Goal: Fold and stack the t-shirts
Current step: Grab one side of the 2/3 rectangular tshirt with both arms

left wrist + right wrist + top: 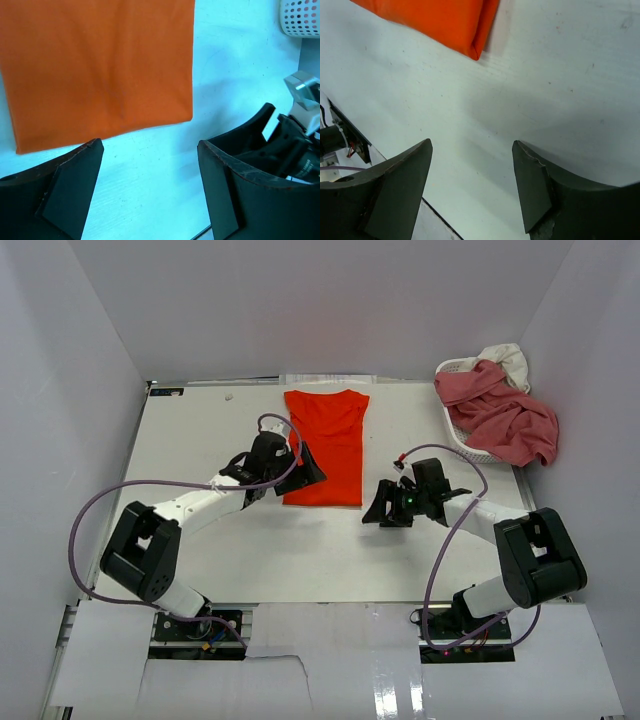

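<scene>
An orange-red t-shirt [326,445] lies flat on the white table, folded into a long narrow rectangle, neckline at the far end. Its near edge shows in the left wrist view [100,65] and its near right corner in the right wrist view [445,20]. My left gripper [306,468] hovers at the shirt's near edge, open, with only bare table between its fingers [150,150]. On the other side, my right gripper [385,508] stands open just right of the shirt's near right corner, nothing in it [472,150]. A rose-pink t-shirt [500,415] and a cream-white one [508,360] sit heaped in the basket.
A white perforated basket [458,426] stands at the table's far right corner, its corner also visible in the left wrist view [300,17]. White walls enclose the table on three sides. The table's near edge [330,602] runs in front of the arm bases.
</scene>
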### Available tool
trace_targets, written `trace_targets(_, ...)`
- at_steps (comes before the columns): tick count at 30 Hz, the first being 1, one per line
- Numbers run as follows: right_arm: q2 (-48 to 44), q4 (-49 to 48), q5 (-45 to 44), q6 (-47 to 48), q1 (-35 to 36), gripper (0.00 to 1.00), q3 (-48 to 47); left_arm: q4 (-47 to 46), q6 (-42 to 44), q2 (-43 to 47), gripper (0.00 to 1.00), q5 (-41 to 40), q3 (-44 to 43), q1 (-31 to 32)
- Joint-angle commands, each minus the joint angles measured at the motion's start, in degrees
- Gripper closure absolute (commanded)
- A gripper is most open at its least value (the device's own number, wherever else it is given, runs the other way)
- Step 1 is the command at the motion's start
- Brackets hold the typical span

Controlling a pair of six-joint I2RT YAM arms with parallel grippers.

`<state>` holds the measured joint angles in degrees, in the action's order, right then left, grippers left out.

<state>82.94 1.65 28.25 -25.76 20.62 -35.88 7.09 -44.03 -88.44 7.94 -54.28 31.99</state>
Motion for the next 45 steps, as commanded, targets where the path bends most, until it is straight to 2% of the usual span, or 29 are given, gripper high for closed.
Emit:
trace_targets(1,-2.3,-8.8,0.2,-4.0,0.3,0.29,1.5,2.7,-1.0,4.2,0.12,-0.6,2.5,-0.2)
trace_targets(7,0.7,-14.0,1.2,-6.7,0.3,0.3,2.0,2.7,-1.8,8.0,0.12,-0.7,8.6,-2.0)
trace_targets(15,7.3,-18.5,0.0,-8.5,0.5,0.31,2.0,-1.2,-0.8,7.1,0.14,3.4,15.2,-11.3)
trace_targets(22,13.3,-23.0,0.8,-10.4,0.6,0.32,0.4,-4.5,-2.0,2.9,0.15,3.8,15.9,-11.5)
trace_targets(23,14.5,-23.2,0.8,-10.4,0.6,0.34,-0.4,-5.4,-2.4,2.2,0.15,4.4,15.7,-11.5)
trace_targets(25,15.6,-23.6,1.0,-10.5,0.6,0.47,-1.1,-5.8,-2.6,1.0,0.15,5.0,15.4,-11.5)
trace_targets(37,17.7,-23.6,-2.0,-9.8,0.8,0.51,-3.5,-3.2,0.3,0.7,0.16,2.1,14.1,-11.5)
trace_targets(38,17.8,-23.8,-2.0,-9.8,0.7,0.53,-3.6,-3.1,0.3,0.9,0.16,1.8,14.3,-11.5)
trace_targets(41,17.9,-24.3,-1.9,-9.8,0.9,0.69,-3.7,-3.1,0.6,1.3,0.16,0.8,15.0,-11.5)
trace_targets(42,18.0,-24.2,-1.9,-9.8,1.1,0.8,-3.7,-3.1,0.7,1.1,0.16,0.6,15.2,-11.5)
trace_targets(45,18.0,-24.5,-0.8,-9.4,1.5,0.88,-4.5,-3.5,1.1,-0.8,0.16,1.9,15.0,-11.5)
